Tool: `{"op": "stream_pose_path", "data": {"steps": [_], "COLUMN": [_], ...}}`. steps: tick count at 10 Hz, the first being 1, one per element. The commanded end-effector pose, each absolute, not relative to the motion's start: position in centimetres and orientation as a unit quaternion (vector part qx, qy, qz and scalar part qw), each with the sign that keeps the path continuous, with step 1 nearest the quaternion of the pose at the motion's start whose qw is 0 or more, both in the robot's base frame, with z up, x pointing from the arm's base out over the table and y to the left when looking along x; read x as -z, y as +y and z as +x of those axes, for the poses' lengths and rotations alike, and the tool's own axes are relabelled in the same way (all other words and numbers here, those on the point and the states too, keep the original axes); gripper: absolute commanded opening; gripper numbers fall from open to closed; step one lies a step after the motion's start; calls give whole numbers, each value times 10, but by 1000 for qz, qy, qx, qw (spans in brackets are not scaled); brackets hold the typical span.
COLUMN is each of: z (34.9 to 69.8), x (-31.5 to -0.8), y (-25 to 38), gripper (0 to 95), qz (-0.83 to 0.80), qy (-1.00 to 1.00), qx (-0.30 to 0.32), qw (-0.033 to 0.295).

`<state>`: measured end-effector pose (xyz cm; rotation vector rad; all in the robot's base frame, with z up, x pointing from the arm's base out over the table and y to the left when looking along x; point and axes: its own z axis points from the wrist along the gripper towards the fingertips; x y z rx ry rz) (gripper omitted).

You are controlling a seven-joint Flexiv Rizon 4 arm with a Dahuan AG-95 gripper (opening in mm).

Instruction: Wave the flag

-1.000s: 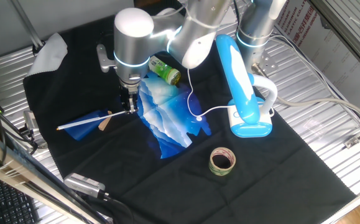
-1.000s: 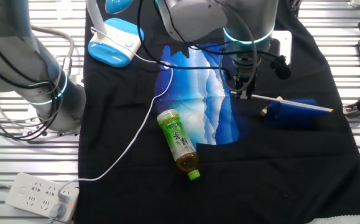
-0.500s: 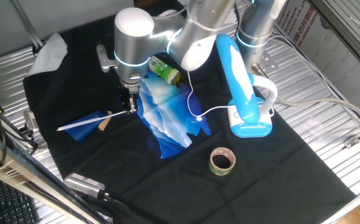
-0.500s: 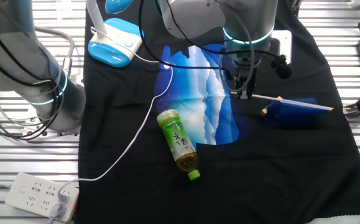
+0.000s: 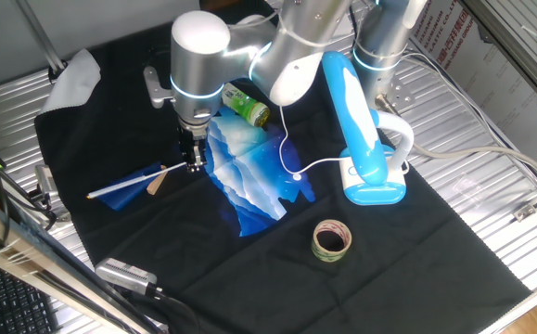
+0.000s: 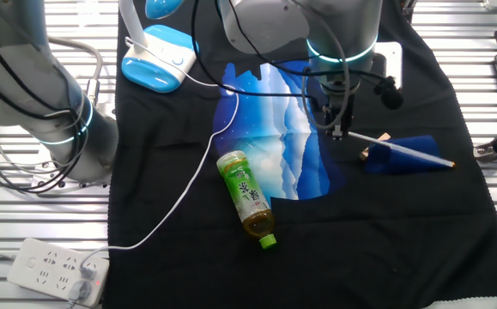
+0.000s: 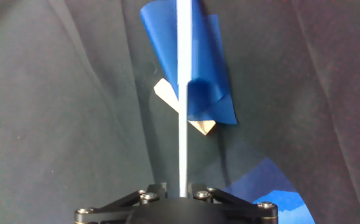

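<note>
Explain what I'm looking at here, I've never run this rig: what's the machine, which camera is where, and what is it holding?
It is one robot arm at a table draped in black cloth. Two pictures come from fixed cameras on different sides; the third looks along the fingers from the hand. The gripper is shut on the white stick of the flag, a small dark blue cloth. Around it lie a wooden block, a blue-and-white cloth, a green bottle and a tape roll.
</note>
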<state>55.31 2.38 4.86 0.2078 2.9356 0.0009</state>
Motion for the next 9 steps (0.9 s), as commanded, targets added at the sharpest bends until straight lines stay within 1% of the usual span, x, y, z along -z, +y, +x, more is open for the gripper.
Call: {"op": "stream_pose_path", "data": {"steps": [1,5,9], "z": [553,553,552], "x": [-48,-49,-59], "y": [25,25,27], "gripper": [570,570,570], "qz": [68,53,44], "qy": [993,994,995], "qx": [-4,3,14], "qw": [98,91,84]}}
